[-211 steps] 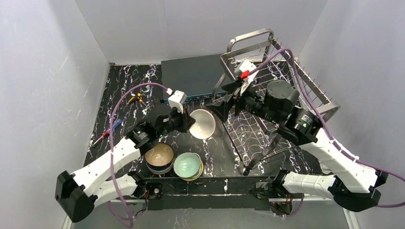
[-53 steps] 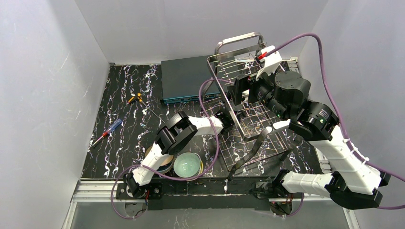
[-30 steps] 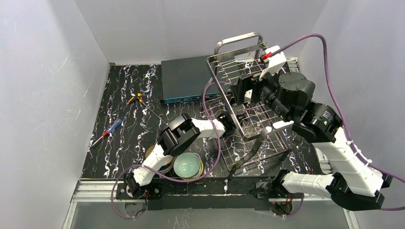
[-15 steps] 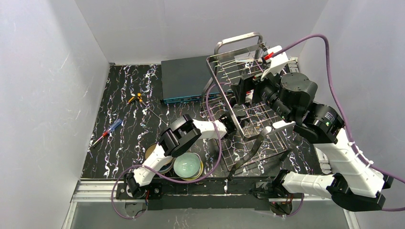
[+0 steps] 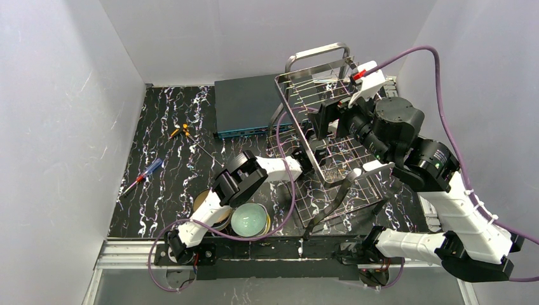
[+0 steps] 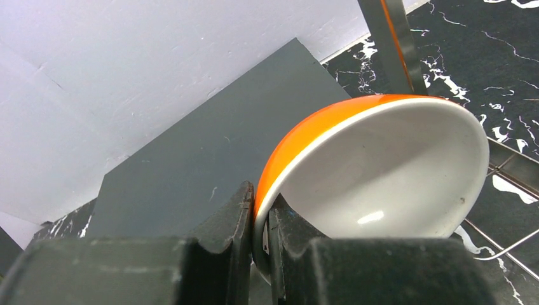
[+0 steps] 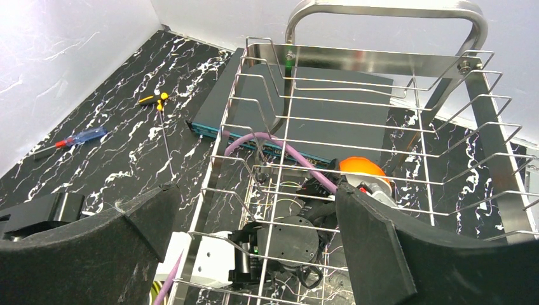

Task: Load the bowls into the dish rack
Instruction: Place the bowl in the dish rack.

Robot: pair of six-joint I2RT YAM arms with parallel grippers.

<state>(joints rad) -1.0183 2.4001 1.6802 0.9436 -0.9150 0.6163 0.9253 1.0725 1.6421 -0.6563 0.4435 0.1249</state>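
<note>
Placing step: my left end effector (image 6: 260, 213) clamps the orange-and-white bowl (image 6: 381, 171) by its rim at the dish rack (image 5: 318, 51), nine o'clock side. My right end effector (image 7: 254, 210) is spread wide. Next I'd seat the bowl between tines.

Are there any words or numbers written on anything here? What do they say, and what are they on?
None: no word, number or sign can be read in any view.
The bowl is plain orange outside and white inside.
The box shows no label.
The screwdriver is too small to tell whether its handle has print.
</note>
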